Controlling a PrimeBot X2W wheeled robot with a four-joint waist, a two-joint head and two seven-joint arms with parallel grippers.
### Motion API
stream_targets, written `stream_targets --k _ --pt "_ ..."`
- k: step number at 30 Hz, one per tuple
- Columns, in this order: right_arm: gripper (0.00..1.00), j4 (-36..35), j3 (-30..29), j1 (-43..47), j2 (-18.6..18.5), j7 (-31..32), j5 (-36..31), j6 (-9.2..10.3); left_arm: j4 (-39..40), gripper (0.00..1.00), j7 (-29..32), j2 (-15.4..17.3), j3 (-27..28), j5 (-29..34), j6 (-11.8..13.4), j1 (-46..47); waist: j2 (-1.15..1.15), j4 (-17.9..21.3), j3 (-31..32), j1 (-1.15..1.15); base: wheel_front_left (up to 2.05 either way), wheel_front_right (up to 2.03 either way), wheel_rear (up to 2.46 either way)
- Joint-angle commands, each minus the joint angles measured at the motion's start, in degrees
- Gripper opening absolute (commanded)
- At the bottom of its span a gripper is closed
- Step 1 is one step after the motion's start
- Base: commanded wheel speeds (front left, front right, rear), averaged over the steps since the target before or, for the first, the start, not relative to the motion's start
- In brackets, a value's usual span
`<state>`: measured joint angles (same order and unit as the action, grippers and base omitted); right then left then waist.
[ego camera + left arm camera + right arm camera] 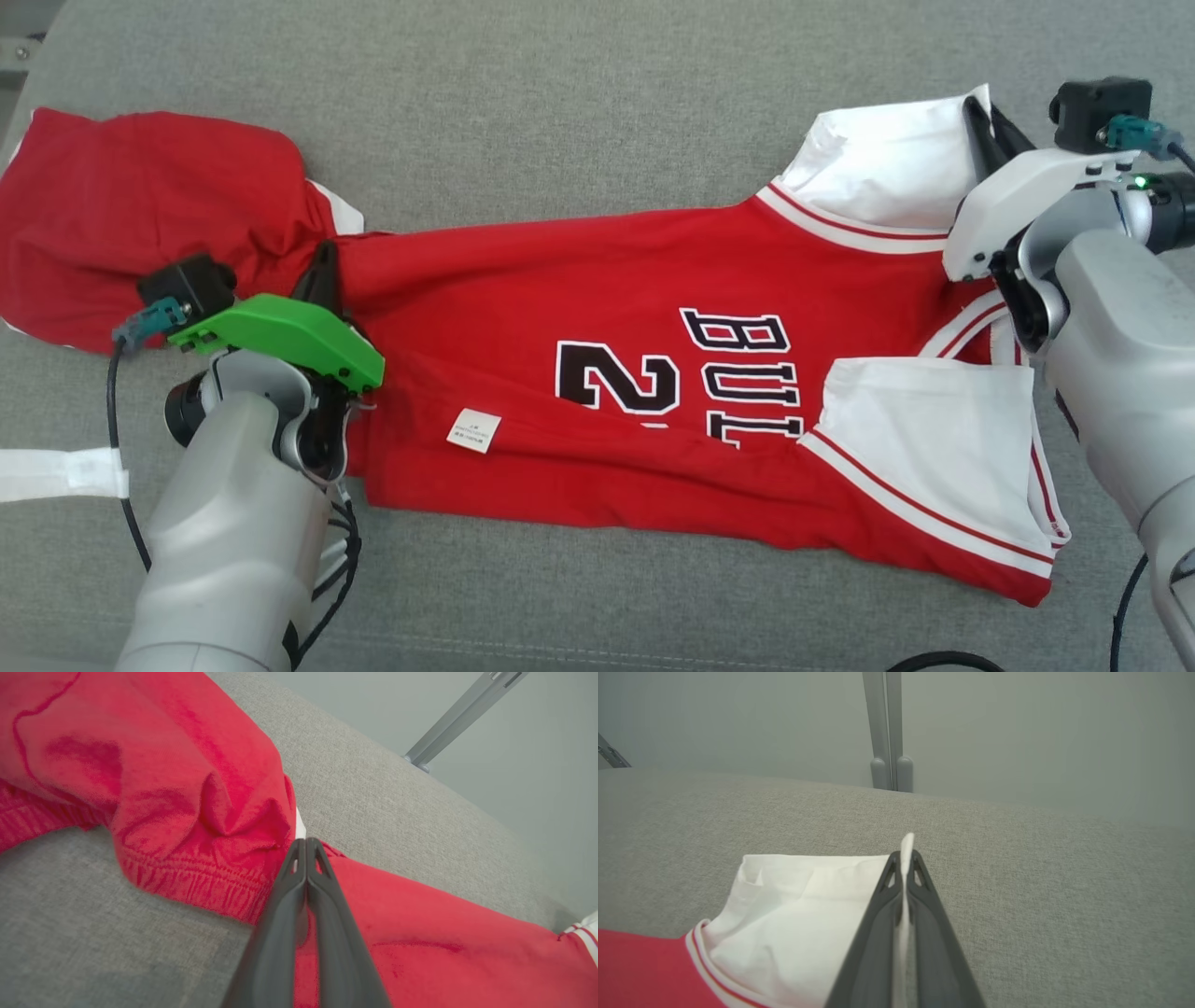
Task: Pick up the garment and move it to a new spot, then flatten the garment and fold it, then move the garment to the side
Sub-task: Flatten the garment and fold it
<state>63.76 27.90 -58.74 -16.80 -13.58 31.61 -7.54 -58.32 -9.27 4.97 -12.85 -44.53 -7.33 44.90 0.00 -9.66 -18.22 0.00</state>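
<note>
Head view: your red basketball jersey (597,308), with white sleeves and black lettering, lies spread sideways across the grey woven fabric surface (560,112). Its collar end is to the right and a small white label (474,430) sits near its lower edge. The green-housed left gripper (325,259) is at the jersey's left edge, touching a bunched red cloth with a ribbed hem (140,215). The white-housed right gripper (971,107) is at the far corner of the upper white sleeve (887,163).

Left wrist view: the left gripper's (306,845) 2 dark fingers are pressed together, with red jersey cloth caught in the slit between them.

Right wrist view: the right gripper's (906,856) 2 fingers are clamped on the sleeve's edge, and a white sliver pokes past the tips.
</note>
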Motion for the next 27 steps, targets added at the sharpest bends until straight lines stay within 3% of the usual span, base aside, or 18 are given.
stream_targets --k 1,12,27 --pt "0.00 -1.0 0.4 2.1 0.0 -0.6 1.1 0.12 0.4 0.00 -0.6 0.7 -0.6 -0.6 -0.2 -1.6 0.00 1.4 4.0 0.00 0.00 0.00 0.00" --pt "0.00 -14.0 4.0 15.0 -2.5 -1.6 8.2 0.12 2.2 0.00 -2.5 3.3 -2.8 -3.1 -0.2 -10.4 0.00 3.8 11.9 0.00 0.00 0.00 0.00" --pt "0.00 -25.9 3.1 30.5 -3.3 -1.7 11.5 0.11 2.8 0.00 -4.2 4.4 -2.9 -5.9 -0.2 -18.7 0.00 7.6 14.5 0.00 0.00 0.00 0.00"
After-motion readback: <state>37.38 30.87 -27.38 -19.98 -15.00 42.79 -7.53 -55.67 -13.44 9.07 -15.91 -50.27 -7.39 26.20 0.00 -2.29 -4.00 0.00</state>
